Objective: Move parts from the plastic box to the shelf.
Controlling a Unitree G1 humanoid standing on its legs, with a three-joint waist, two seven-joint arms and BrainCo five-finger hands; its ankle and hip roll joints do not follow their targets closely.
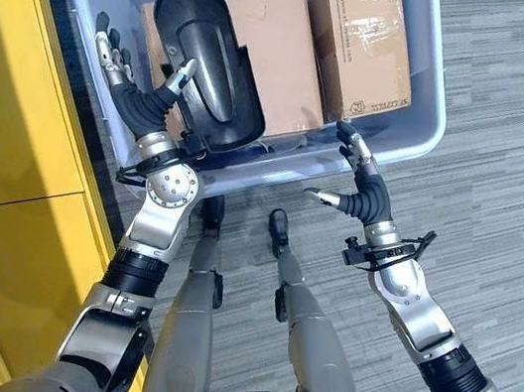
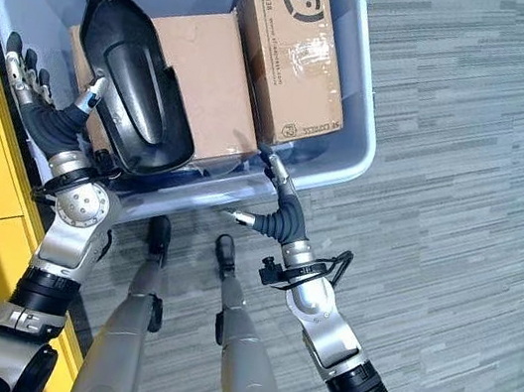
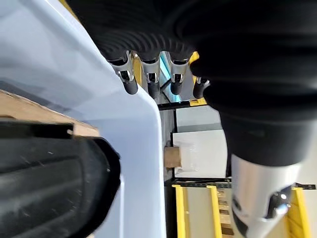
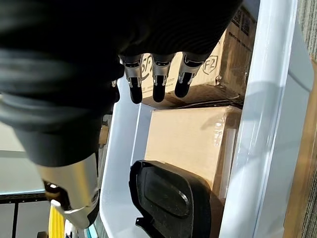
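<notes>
A pale blue plastic box (image 1: 430, 93) stands on the floor ahead of me. In it a black moulded part (image 1: 210, 57) leans on a cardboard box (image 1: 281, 53), beside a second, taped cardboard box (image 1: 365, 32). My left hand (image 1: 141, 105) is at the box's near left corner, open. Its straight fingers (image 3: 153, 87) reach along the left rim (image 3: 133, 129), and its thumb touches the black part's edge (image 3: 49, 183). My right hand (image 1: 369, 189) hovers open just outside the near rim (image 4: 257, 124), fingers (image 4: 158, 89) pointing at the boxes and holding nothing.
A yellow cabinet (image 1: 14, 114) runs along the left side, close to the box's left wall. Grey striped carpet (image 1: 503, 196) stretches to the right of the box.
</notes>
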